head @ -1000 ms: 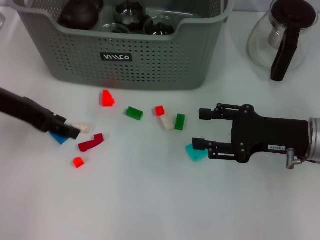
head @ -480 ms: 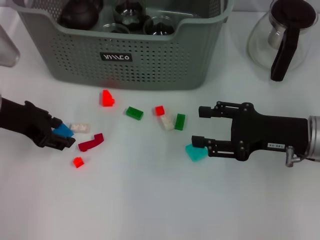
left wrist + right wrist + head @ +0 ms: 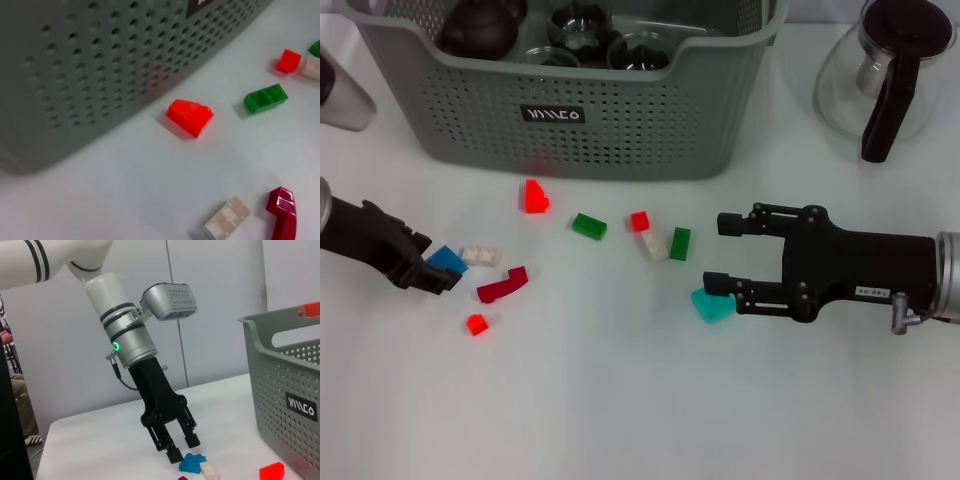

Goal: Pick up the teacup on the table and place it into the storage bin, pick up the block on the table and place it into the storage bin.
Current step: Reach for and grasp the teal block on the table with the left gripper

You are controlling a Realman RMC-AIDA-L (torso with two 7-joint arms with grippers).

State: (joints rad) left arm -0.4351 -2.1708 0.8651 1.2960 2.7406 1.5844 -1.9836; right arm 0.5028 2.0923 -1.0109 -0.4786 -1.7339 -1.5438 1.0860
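Observation:
Several small blocks lie on the white table in front of the storage bin (image 3: 620, 130). My left gripper (image 3: 432, 266) is low at the left and open, with a blue block (image 3: 447, 259) on the table at its fingertips; the right wrist view shows that gripper (image 3: 183, 448) and the blue block (image 3: 192, 463). My right gripper (image 3: 718, 257) is open at the right, its nearer finger above a teal block (image 3: 715, 308). No teacup shows on the table; dark cups (image 3: 640, 50) and a teapot (image 3: 480, 30) sit inside the bin.
Between the grippers lie a red block (image 3: 533, 196), a green one (image 3: 588, 226), a small red one (image 3: 639, 220), a cream one (image 3: 654, 244), another green one (image 3: 679, 243), a dark red piece (image 3: 502, 286) and a small cream block (image 3: 478, 255). A glass carafe (image 3: 885, 70) stands at the back right.
My left gripper has drawn back to the left and its fingers have stayed open. The blue block has shifted slightly and now shows between the fingertips. The right gripper has not moved.

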